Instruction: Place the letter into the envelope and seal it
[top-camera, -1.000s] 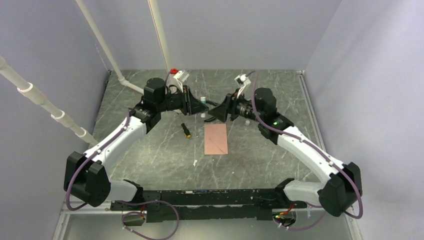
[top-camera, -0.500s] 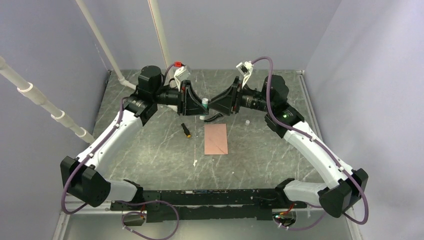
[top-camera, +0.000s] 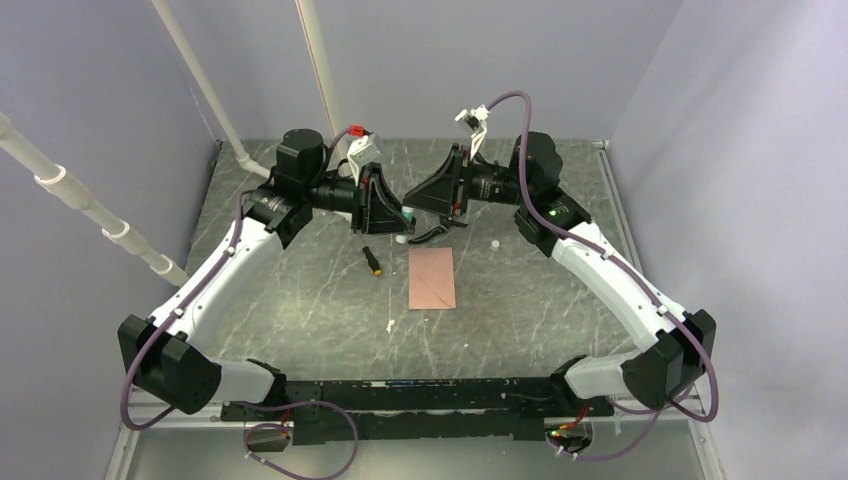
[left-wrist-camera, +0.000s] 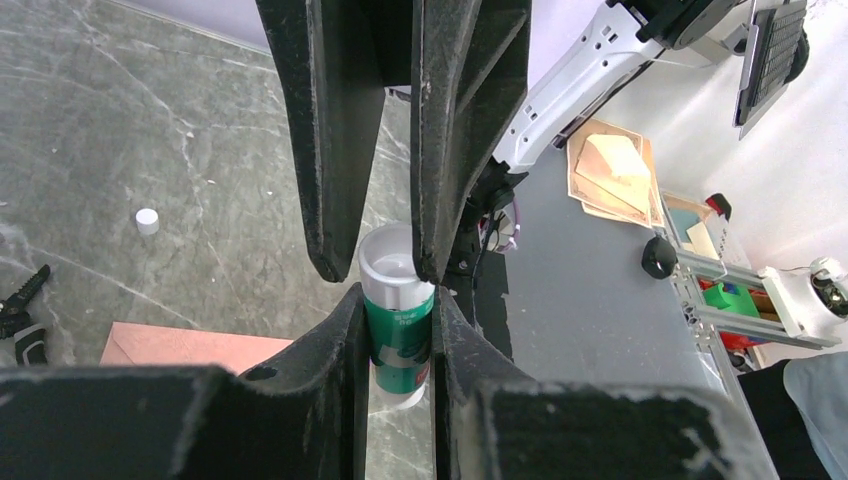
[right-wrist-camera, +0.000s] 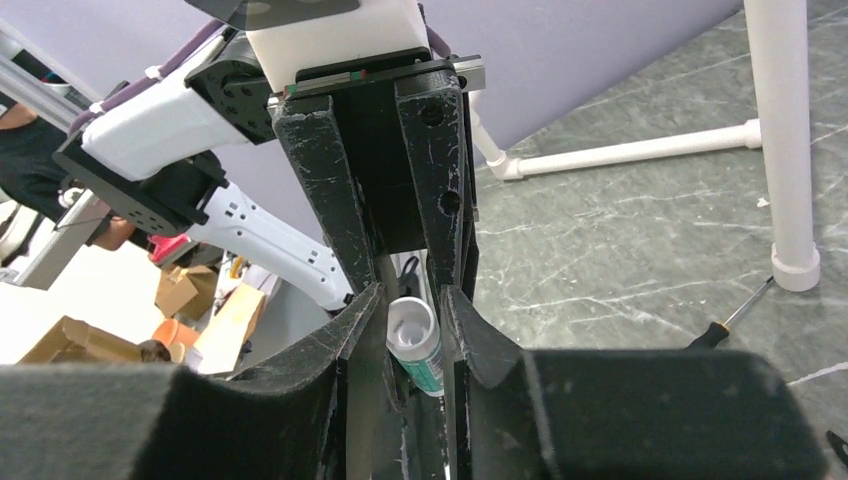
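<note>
A pinkish envelope (top-camera: 432, 278) lies flat on the marble table, below both grippers; its edge shows in the left wrist view (left-wrist-camera: 190, 347). The letter is out of view. My left gripper (top-camera: 402, 215) (left-wrist-camera: 397, 300) is shut on the body of a green glue stick (left-wrist-camera: 398, 340) held above the table, its uncapped white end toward the right arm. My right gripper (top-camera: 412, 203) (right-wrist-camera: 411, 300) faces it tip to tip. Its jaws stand narrowly either side of the stick's white end (right-wrist-camera: 420, 350), with a thin gap on one side.
A small white cap (top-camera: 494, 243) (left-wrist-camera: 147, 220) lies right of the envelope's top. A black tool with a yellow band (top-camera: 372, 261) lies to its left, and another black item (top-camera: 432, 234) just above it. White pipes (top-camera: 215, 100) stand at the back left.
Both grippers have risen and met above the envelope's top. The right gripper's jaws have narrowed around the glue stick's end. The left grip on the stick is unchanged.
</note>
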